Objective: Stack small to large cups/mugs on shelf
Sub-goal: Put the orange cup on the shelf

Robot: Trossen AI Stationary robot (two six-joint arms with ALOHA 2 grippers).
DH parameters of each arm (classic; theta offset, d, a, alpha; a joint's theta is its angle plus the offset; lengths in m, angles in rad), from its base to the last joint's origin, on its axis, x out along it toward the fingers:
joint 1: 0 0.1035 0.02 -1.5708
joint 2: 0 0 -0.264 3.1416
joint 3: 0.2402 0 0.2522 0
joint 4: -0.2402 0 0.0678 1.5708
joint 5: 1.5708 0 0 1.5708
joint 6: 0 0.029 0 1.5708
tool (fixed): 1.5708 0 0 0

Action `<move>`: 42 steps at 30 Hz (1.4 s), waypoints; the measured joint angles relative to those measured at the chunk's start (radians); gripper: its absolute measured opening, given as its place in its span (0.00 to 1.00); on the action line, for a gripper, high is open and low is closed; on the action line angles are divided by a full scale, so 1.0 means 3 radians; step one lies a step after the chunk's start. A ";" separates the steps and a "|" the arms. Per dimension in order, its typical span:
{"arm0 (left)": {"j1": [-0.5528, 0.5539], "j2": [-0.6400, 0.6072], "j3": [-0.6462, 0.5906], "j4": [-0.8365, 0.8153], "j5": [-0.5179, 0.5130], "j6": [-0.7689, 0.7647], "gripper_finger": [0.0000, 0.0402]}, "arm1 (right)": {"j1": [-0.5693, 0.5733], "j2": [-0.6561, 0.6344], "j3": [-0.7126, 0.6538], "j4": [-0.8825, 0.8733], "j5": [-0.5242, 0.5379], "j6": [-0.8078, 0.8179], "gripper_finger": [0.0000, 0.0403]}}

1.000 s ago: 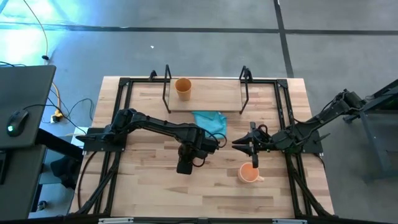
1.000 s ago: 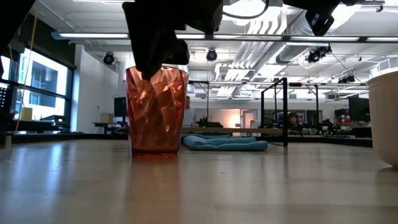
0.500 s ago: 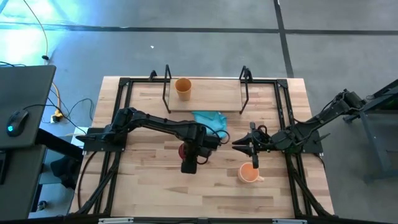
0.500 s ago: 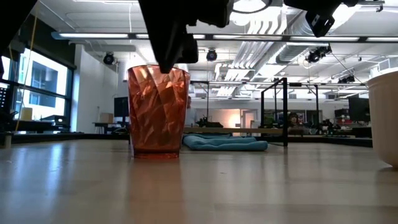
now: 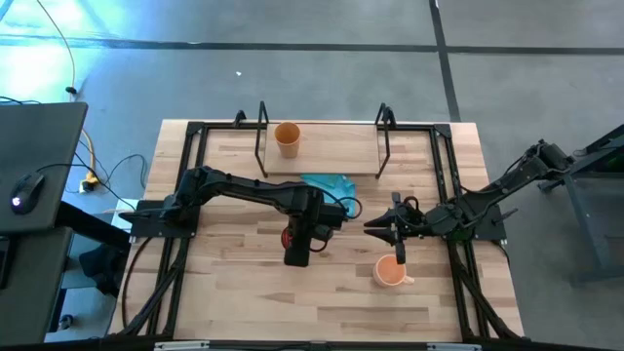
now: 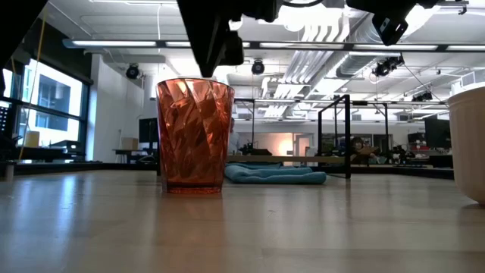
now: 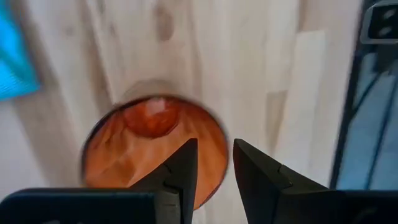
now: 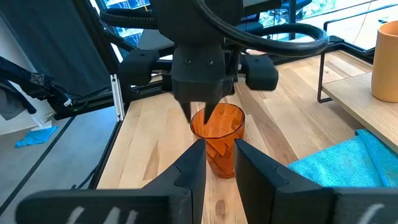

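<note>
Light-wood tabletop [image 5: 234,292], black-framed, two dark arms working over it; open workshop hall behind.

Item 1: dark red ribbed plastic cup [image 6: 195,136]. Upright on the tabletop near its middle, mouth up, empty. Not on the shelf.

Item 2: left gripper [image 7: 214,149]. Poised directly above the red cup's rim and clear of it in the low view. Fingers parted by a narrow gap, nothing between them.

Item 3: low light-wood shelf in a black wire frame [image 5: 331,146], at the far edge of the table. Holds a mustard-tan tumbler [image 5: 287,137], upright towards its left end.

Item 4: bright orange mug with a handle [image 5: 390,272]. On the tabletop, right of the red cup and well apart from it.

Item 5: right gripper [image 8: 219,155]. Waiting just behind the orange mug, fingers slightly apart and empty.

Item 6: crumpled blue cloth [image 5: 327,183]. Between shelf and red cup.

Handling note, step in hand judged as picking up the red cup: straddle the wall, one finger inside and one outside, since the gap looks too narrow for the whole body. Descend straight, as a nudge at the rim could tip so light a cup. Clamp well below the lip, lift vertically, and clear the cloth and frame posts on the way to the shelf.
</note>
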 joint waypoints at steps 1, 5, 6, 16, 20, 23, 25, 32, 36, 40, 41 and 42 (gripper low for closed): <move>0.0017 -0.0001 0.0000 -0.0052 -0.0094 0.0014 0.23 | 0.0000 0.0000 0.0000 -0.0005 0.0000 -0.0001 0.18; 0.0088 -0.0001 0.0000 -0.0174 -0.0356 0.0061 0.23 | 0.0000 0.0000 0.0000 -0.0013 0.0001 0.0004 0.18; 0.0109 -0.0001 0.0000 -0.0166 -0.0376 0.0061 0.23 | 0.0000 0.0000 0.0000 -0.0013 0.0000 0.0004 0.18; 0.0220 -0.0001 0.0000 -0.0165 -0.0511 0.0140 0.23 | 0.0000 0.0000 0.0000 -0.0014 -0.0013 0.0028 0.18; 0.0260 -0.0001 -0.0001 -0.0166 -0.0537 0.0157 0.23 | 0.0000 0.0000 0.0000 -0.0028 -0.0014 0.0035 0.18; 0.0277 0.0000 -0.0001 -0.0174 -0.0536 0.0178 0.23 | -0.0001 0.0000 0.0000 -0.0028 -0.0014 0.0035 0.18; 0.0285 0.0000 -0.0002 -0.0173 -0.0520 0.0224 0.23 | -0.0001 0.0000 0.0000 -0.0027 -0.0014 0.0036 0.18; 0.0288 0.0000 -0.0006 -0.0164 -0.0475 0.0319 0.23 | -0.0001 0.0001 0.0000 -0.0027 -0.0015 0.0036 0.18; 0.0300 0.0000 -0.0006 -0.0163 -0.0323 0.0350 0.23 | 0.0000 0.0001 0.0000 -0.0027 -0.0017 0.0036 0.18; 0.0306 0.0000 -0.0006 -0.0151 -0.0355 0.0350 0.23 | 0.0000 0.0001 0.0000 -0.0027 -0.0017 0.0036 0.18; 0.0307 0.0000 -0.0006 -0.0145 -0.0360 0.0351 0.23 | 0.0000 0.0000 0.0000 -0.0027 -0.0017 0.0036 0.18; 0.0307 0.0000 -0.0006 -0.0142 -0.0385 0.0357 0.23 | 0.0000 0.0001 0.0000 -0.0027 -0.0017 0.0036 0.18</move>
